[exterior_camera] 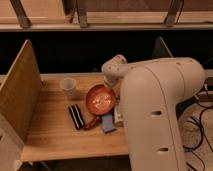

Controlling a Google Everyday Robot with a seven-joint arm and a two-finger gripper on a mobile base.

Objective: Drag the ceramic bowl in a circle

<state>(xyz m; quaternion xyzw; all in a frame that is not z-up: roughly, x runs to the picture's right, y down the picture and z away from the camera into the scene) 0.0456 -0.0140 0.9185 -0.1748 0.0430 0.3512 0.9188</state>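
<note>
Jaws shut at ceramic bowl [100,98] rim on wood table [50,135] w/ side panels [20,90].

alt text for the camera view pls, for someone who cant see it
A large white robot arm reaches over a wooden table, its shut gripper down at the right rim of a shallow round orange-red ceramic bowl. A small translucent whitish cup stands left of the bowl; a black striped rectangular object and a flat blue item lie in front of it.

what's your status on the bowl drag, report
Hand shut, down at far right rim of ceramic bowl. Cup just left of it. Striped bar and blue packet crowd its near side.
</note>
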